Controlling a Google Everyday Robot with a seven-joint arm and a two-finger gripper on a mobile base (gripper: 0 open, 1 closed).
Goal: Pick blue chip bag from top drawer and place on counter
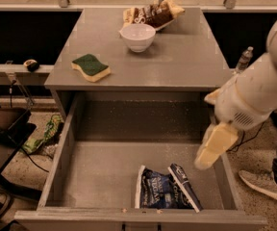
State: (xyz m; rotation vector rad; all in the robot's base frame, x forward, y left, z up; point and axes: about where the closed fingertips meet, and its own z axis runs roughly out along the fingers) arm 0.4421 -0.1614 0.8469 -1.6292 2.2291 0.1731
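Observation:
The blue chip bag [165,189] lies crinkled on the speckled floor of the open top drawer [105,172], near its front right corner. My gripper [207,159] hangs from the white arm that comes in from the right. It is over the drawer's right side, above and just right of the bag, not touching it. The grey counter [186,57] is the cabinet top behind the drawer.
On the counter stand a white bowl [137,36], a brown-and-yellow snack bag [153,14] and a green-and-yellow sponge [91,67]. A person's shoe [263,184] is on the floor at the right, a bottle [244,59] beyond the cabinet, and cables and clutter [42,136] at the left.

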